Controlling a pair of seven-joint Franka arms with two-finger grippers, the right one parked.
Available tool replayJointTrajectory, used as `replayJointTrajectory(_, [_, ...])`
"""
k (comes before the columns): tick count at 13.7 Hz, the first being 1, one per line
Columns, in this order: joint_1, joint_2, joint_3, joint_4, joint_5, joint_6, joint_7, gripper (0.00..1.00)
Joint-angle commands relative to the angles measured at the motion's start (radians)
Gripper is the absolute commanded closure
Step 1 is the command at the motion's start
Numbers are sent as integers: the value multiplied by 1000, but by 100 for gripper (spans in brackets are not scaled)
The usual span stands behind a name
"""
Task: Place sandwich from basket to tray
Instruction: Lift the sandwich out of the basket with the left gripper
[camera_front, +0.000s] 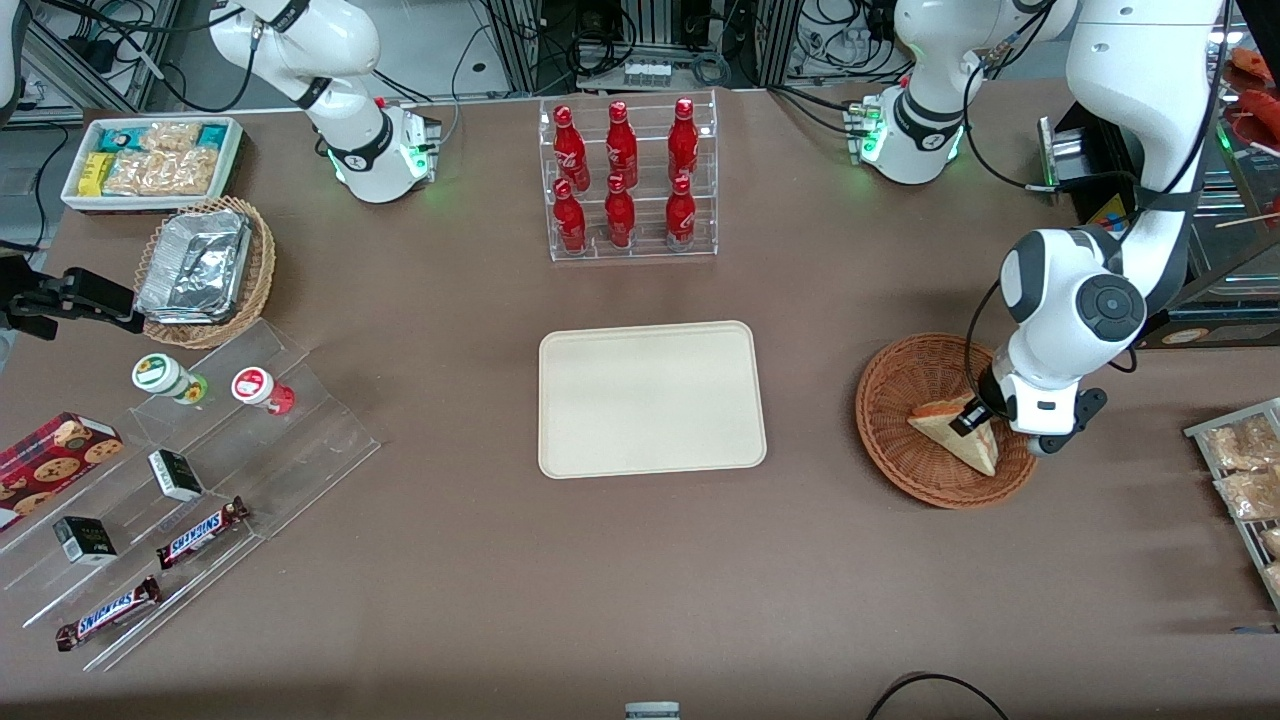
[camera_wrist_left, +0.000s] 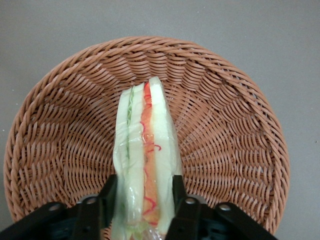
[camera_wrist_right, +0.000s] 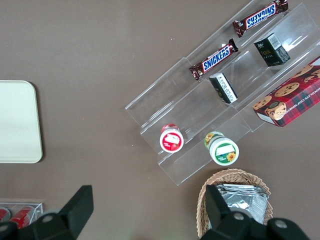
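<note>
1. Fingers (camera_wrist_left: 111, 192) of the gripper (camera_wrist_left: 142, 200) clamped on the sandwich (camera_wrist_left: 146, 165), one dark pad pressed against each bread face, above the basket (camera_wrist_left: 235, 150).
2. Sandwich standing on edge between the fingers, red-pink and green filling layers facing the wrist camera, tip reaching away from the fingers toward the basket's woven wall.
3. Seen from the front: gripper (camera_front: 968, 418) low over the basket (camera_front: 890, 400), set on the wedge of sandwich (camera_front: 955, 440), which lies in the basket near its middle.
4. Tray (camera_front: 650, 398) flat on the brown surface (camera_front: 640, 580), well apart from the fingers toward the parked arm's end, nothing on it.
5. Clear rack of red bottles (camera_front: 628, 180) farther from the front camera than the tray, well apart from the fingers.
6. Much farther off toward the parked arm's end: pale wicker basket with foil containers (camera_front: 205, 265), white bin of snack packets (camera_front: 150, 160), and a stepped clear stand (camera_front: 310, 440) carrying two round tubs, small dark boxes and Snickers bars (camera_front: 200, 532).
7. Well apart from the fingers toward the working arm's end: wire rack of bagged snacks (camera_front: 1240, 470) at the surface's edge.
</note>
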Motion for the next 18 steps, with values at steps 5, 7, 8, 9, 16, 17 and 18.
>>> replayJointTrajectory(5, [-1,-34,-12,91,14,-176,11,100])
replayJointTrajectory(7, [-12,-39,-18,234,14,-387,86,100])
replayJointTrajectory(8, [-29,-34,-19,304,14,-478,104,100])
replayJointTrajectory(9, [-52,-30,-21,363,14,-544,109,100])
replayJointTrajectory(16, [-324,15,-21,548,8,-715,98,100])
replayJointTrajectory(17, [-369,30,-21,555,8,-711,95,100])
replayJointTrajectory(18, [-421,62,-21,587,10,-711,92,100])
